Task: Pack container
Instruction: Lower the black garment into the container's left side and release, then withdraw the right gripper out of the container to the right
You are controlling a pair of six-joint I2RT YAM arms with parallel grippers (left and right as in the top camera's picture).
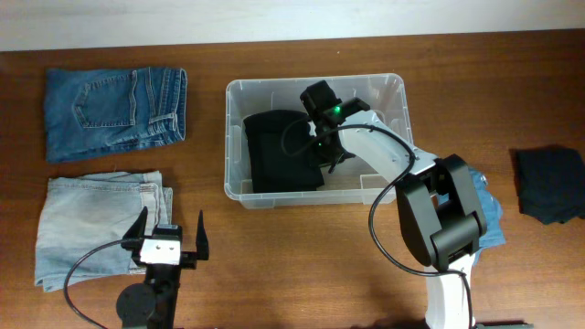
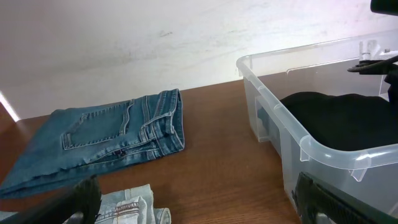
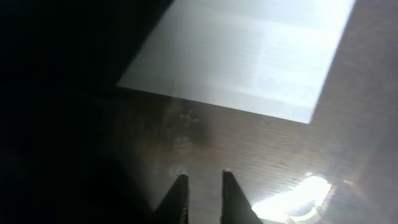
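The clear plastic container (image 1: 233, 187) stands at the table's middle, with a black folded garment (image 1: 279, 151) in its left half. My right gripper (image 1: 329, 153) reaches down into the container beside the garment. In the right wrist view its fingers (image 3: 202, 177) stand slightly apart with nothing between them, just above the bin's base, with the white label (image 3: 249, 62) ahead and the black garment (image 3: 56, 93) to the left. My left gripper (image 1: 170, 227) is wide open and empty at the front left; in its own view (image 2: 199, 199) the container's rim (image 2: 273, 93) lies to the right.
Folded dark blue jeans (image 1: 114, 110) lie at the back left, also in the left wrist view (image 2: 106, 140). Folded light jeans (image 1: 96, 224) lie at the front left beside the left gripper. A dark garment (image 1: 548, 183) lies at the far right. A light blue garment (image 1: 494, 219) lies under the right arm.
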